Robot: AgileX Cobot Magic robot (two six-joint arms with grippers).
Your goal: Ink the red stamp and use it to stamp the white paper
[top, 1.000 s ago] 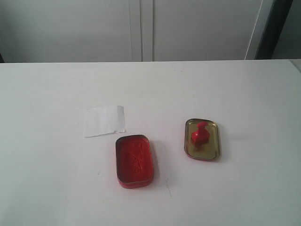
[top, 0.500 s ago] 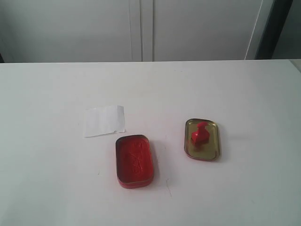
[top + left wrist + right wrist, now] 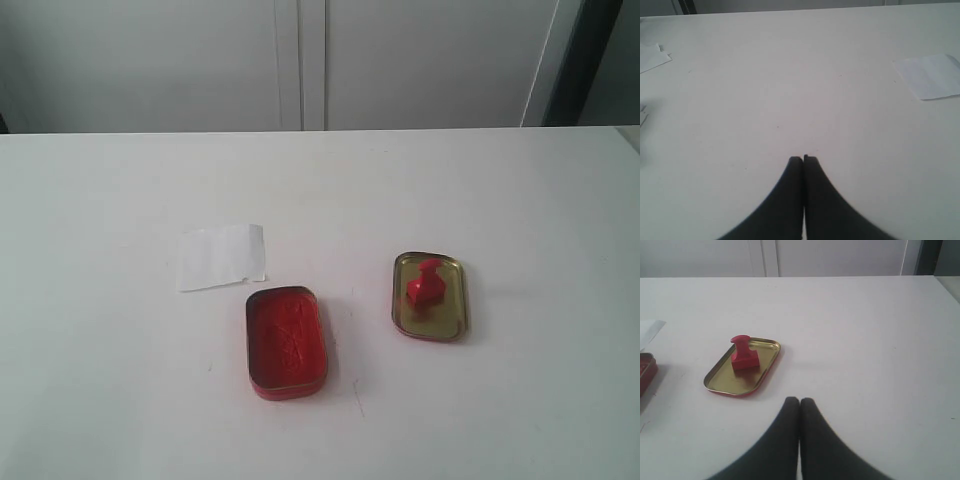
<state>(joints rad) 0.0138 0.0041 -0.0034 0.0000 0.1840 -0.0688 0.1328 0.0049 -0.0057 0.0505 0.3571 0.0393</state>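
On bench [image 3: 520, 190] right side, red stamp [image 3: 424, 286] upright in gold lid [image 3: 441, 326]; white paper [image 3: 221, 257] left, ink tin [image 3: 287, 342] just nearer. Closed & empty: left tool [image 3: 803, 158], right tool [image 3: 799, 400].

My red stamp [image 3: 424, 287], knob up, stands upright right of the counter [image 3: 520, 190] centre; the white paper [image 3: 221, 257] lies flat left of centre.

Table [image 3: 520, 200]: white, smooth top, carrying several things.
White paper [image 3: 222, 257]: lies flat, left of the middle, just beside the red tin's far end.
Red ink-pad tin [image 3: 286, 341]: open, red pad facing up, towards the front.
Gold lid [image 3: 450, 312]: hollow side up, right of the red tin, apart from it.
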